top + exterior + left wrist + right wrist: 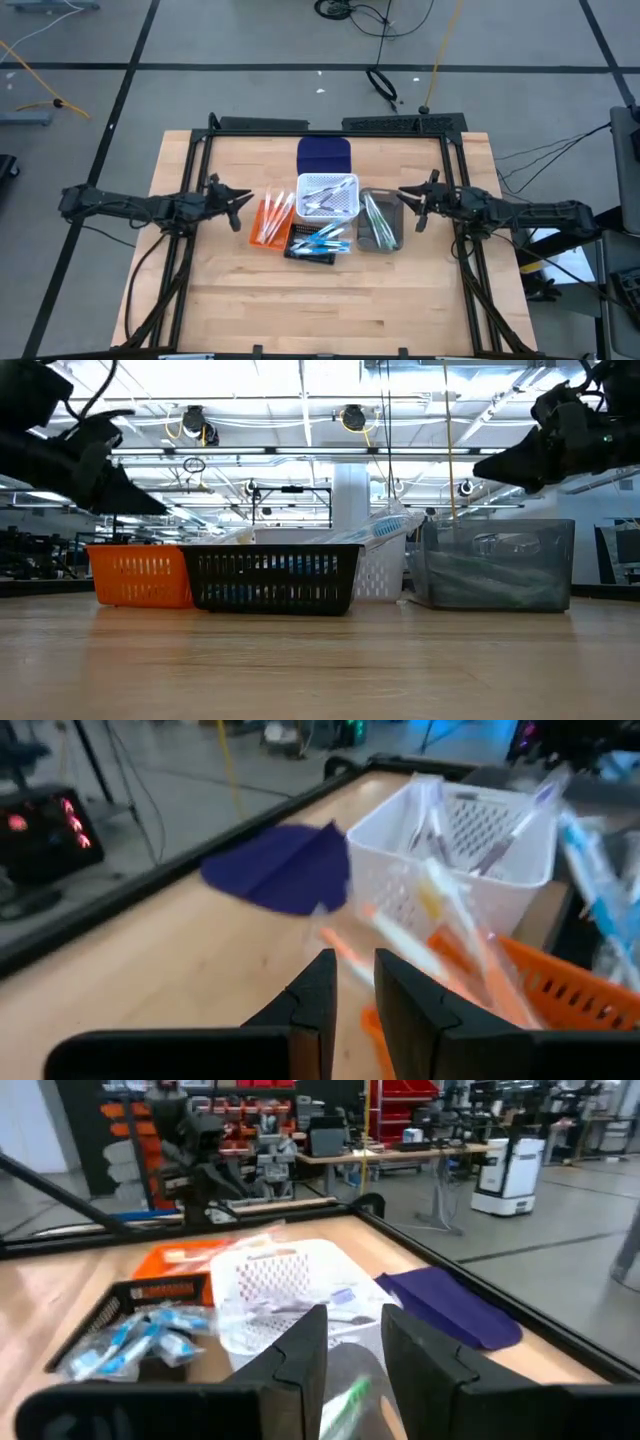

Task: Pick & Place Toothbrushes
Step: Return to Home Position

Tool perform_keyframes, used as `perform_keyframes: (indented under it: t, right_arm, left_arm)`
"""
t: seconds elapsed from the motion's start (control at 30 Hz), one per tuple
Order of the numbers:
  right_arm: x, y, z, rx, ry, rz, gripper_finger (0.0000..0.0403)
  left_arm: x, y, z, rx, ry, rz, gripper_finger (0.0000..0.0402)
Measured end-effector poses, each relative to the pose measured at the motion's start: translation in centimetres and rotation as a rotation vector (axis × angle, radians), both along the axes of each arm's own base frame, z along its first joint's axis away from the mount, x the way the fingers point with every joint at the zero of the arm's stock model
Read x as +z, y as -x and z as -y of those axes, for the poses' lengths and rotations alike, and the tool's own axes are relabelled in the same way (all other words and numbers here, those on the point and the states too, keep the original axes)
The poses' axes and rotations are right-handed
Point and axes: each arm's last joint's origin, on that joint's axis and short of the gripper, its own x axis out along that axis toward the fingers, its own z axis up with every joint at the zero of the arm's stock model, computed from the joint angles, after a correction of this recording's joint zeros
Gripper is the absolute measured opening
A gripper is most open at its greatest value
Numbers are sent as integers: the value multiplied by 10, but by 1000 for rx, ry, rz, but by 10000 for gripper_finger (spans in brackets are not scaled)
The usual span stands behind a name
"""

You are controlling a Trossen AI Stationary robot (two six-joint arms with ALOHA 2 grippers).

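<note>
The toothbrushes lie sorted in four small bins at the table's middle. Orange-pink ones stick out of the orange bin. Blue ones lie in the black bin, green ones in the grey bin, and pale ones in the white bin. My left gripper hovers open just left of the orange bin, above the table. My right gripper hovers open just right of the grey bin. Both grippers are empty.
A dark blue cloth lies flat behind the white bin, toward the far edge. A black frame runs around the table top. Bare wood stretches in front of the bins to the near edge.
</note>
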Motion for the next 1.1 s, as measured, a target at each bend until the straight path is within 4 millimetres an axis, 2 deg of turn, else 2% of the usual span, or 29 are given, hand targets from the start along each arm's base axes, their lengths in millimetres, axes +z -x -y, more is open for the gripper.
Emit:
perform_keyframes:
  t: [0.27, 0.33, 0.47, 0.83, 1.1]
  right_arm:
    - [-12, 4, 2, -38, -2, -56, 89]
    - [-16, 3, 1, 19, -17, -36, 89]
    - [-8, 3, -3, 159, -52, 76, 89]
    - [-6, 3, -3, 157, -284, 163, 89]
    - [-6, 3, -3, 157, -292, 165, 89]
  left_arm:
    - [2, -2, -1, 8, -53, 29, 72]
    - [3, -2, -1, 12, -40, 39, 72]
    - [3, -2, -1, 13, -38, 40, 72]
    - [4, -2, -1, 12, -37, 49, 72]
    - [4, -2, -1, 12, -37, 49, 72]
